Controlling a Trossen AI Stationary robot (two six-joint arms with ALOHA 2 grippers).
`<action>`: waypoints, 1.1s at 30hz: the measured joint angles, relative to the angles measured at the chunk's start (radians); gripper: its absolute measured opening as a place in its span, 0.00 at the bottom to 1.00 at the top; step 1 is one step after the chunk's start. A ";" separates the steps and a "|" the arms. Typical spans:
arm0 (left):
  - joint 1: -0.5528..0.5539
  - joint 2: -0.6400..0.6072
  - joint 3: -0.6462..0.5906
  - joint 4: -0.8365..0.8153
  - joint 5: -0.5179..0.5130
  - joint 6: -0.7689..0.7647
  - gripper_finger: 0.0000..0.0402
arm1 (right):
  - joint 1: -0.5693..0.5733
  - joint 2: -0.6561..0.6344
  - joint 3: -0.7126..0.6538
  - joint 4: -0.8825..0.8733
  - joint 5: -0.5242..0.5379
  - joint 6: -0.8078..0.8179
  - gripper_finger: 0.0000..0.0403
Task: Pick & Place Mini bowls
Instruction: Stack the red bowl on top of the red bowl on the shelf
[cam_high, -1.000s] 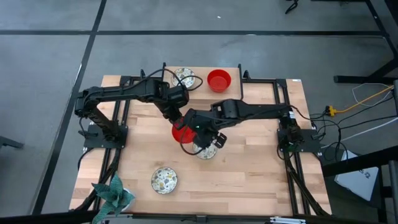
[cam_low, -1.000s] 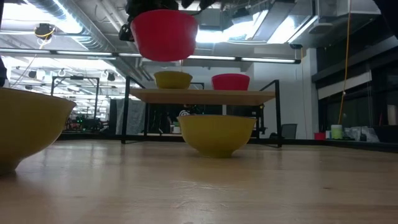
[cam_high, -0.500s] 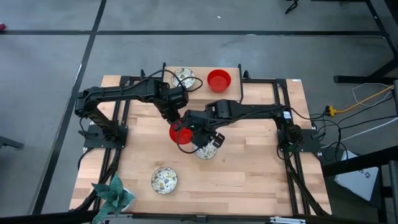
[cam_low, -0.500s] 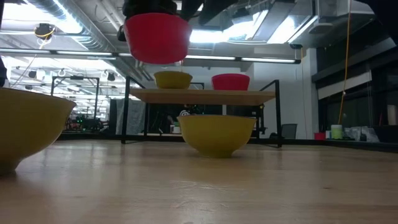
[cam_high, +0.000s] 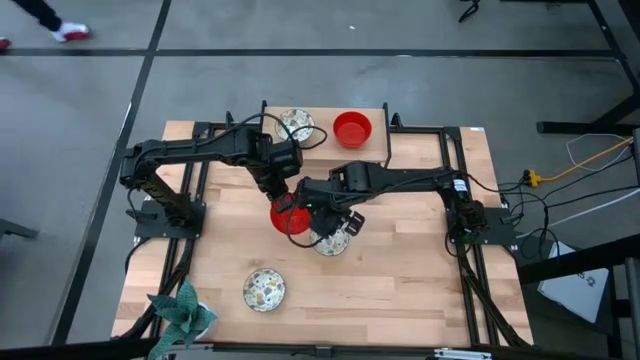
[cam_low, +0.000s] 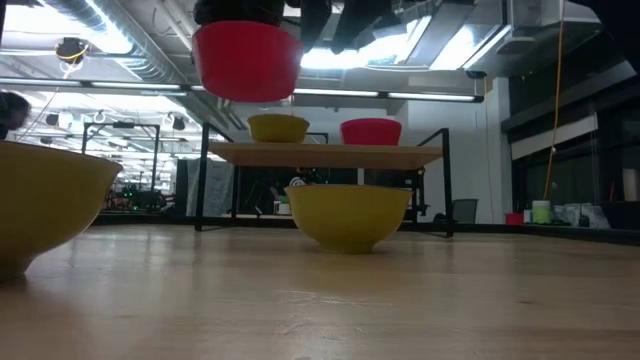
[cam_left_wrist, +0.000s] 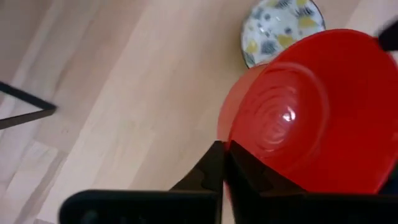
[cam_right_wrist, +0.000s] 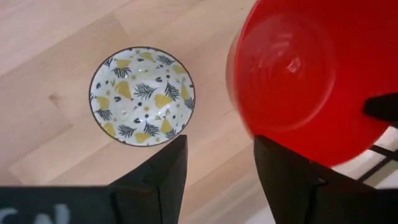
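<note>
Aloft, the left gripper's fingers (cam_left_wrist: 214, 171) pinch a glossy red bowl's (cam_high: 290, 216) rim; the right gripper's fingers (cam_right_wrist: 155, 180) are spread.

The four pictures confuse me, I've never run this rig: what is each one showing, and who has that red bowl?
Two dark robot arms work over a wooden table. The high view looks straight down on it; the low view looks level across the tabletop; each wrist view looks out past one arm's own fingers.

The left gripper is shut on the rim of a red bowl, held in the air, as the low view shows. The right gripper hovers open next to it, above a patterned bowl on the table, holding nothing.

Also on the table: a patterned bowl near the front, another at the back edge, a second red bowl beside it, and a teal leafy object at the front left corner.
</note>
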 joint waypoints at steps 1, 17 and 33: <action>-0.001 0.000 0.000 -0.006 0.002 0.020 0.01 | 0.002 0.001 0.000 -0.001 0.000 0.000 0.46; -0.022 -0.001 0.000 -0.053 -0.001 0.347 0.01 | 0.004 0.001 0.000 -0.010 0.004 -0.024 0.46; 0.034 -0.006 0.000 -0.061 -0.053 -0.162 0.01 | 0.023 0.000 0.000 -0.121 0.064 0.132 0.46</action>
